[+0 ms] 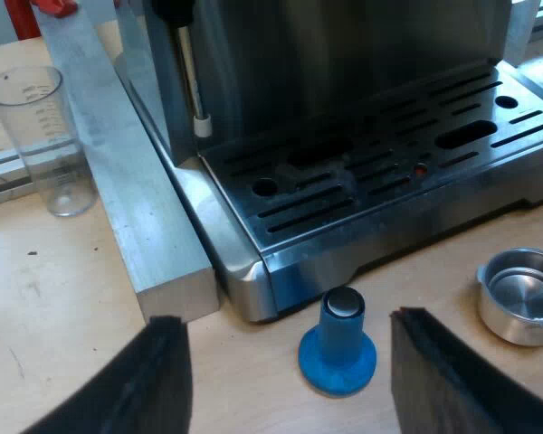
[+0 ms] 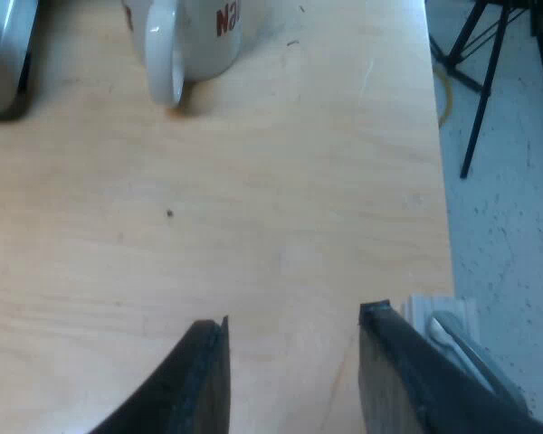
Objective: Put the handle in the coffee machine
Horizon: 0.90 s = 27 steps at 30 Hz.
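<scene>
Hovering with left gripper (image 1: pixel 287 318) spread wide above blue tamper (image 1: pixel 338 344) near metal holder (image 1: pixel 520 294); right gripper (image 2: pixel 294 315) wide over counter (image 2: pixel 281 181) near mug (image 2: pixel 199 36).

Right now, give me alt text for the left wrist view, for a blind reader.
My open left gripper hovers over the table, a blue tamper standing upright just beyond it, before the machine and its drip tray. The holder lies loose on the table near the tray, and a clear glass stands by a metal bar alongside the machine.
</scene>
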Motion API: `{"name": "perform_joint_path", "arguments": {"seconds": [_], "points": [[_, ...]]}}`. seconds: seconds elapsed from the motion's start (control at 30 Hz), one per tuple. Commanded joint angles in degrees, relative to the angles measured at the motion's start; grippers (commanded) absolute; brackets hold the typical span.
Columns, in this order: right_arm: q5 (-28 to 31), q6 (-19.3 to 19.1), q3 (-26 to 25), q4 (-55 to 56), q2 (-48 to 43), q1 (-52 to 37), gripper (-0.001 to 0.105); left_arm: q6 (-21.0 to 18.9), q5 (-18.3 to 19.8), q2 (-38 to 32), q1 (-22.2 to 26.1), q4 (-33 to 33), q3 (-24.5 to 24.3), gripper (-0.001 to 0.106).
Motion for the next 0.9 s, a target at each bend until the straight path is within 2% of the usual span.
{"name": "perform_joint_path", "arguments": {"seconds": [0.03, 0.1, 0.17, 0.43, 0.53, 0.63, 0.7, 0.77, 0.87, 0.9], "points": [[-1.9, -1.0, -5.0, 3.4, 5.9, 0.7, 0.063, -0.1, 1.6, -7.1, -0.5, 0.9, -1.0, 0.053], [-2.9, -1.0, -6.3, 3.9, 8.7, 1.0, 0.069, -0.1, 4.6, -4.8, -1.1, 4.6, -2.6, 0.053], [-3.7, -1.0, -7.5, 4.2, 11.9, 1.2, 0.068, -0.1, 7.0, -2.6, -1.3, 6.9, -3.7, 0.053], [-4.0, -0.3, -8.8, 6.6, 23.3, 1.4, 0.067, -0.1, 10.3, 3.4, -2.4, 9.6, -6.3, 0.053], [-4.0, 0.4, -8.8, 7.8, 27.8, 1.4, 0.066, -0.1, 17.0, 9.2, -2.4, 9.9, -8.9, 0.053], [-5.1, 0.3, -8.8, 7.6, 31.1, 1.4, 0.065, 0.5, 19.4, 12.7, -2.4, 10.4, -10.3, 0.053], [-6.5, 0.1, -8.8, 7.2, 32.8, 1.4, 0.065, 4.5, 19.9, 14.8, -2.4, 11.9, -11.2, 0.053], [-7.5, -0.1, -8.8, 6.9, 34.8, 1.9, 0.065, 10.2, 19.9, 17.5, -2.4, 14.9, -12.5, 0.053], [-6.2, -1.9, -8.8, 6.7, 36.8, 3.8, 0.065, 17.6, 19.9, 20.5, -2.4, 18.2, -13.8, 0.053], [-6.0, -2.0, -8.8, 6.5, 37.3, 4.2, 0.065, 18.5, 19.9, 20.8, -2.4, 18.6, -13.9, 0.053]]}}
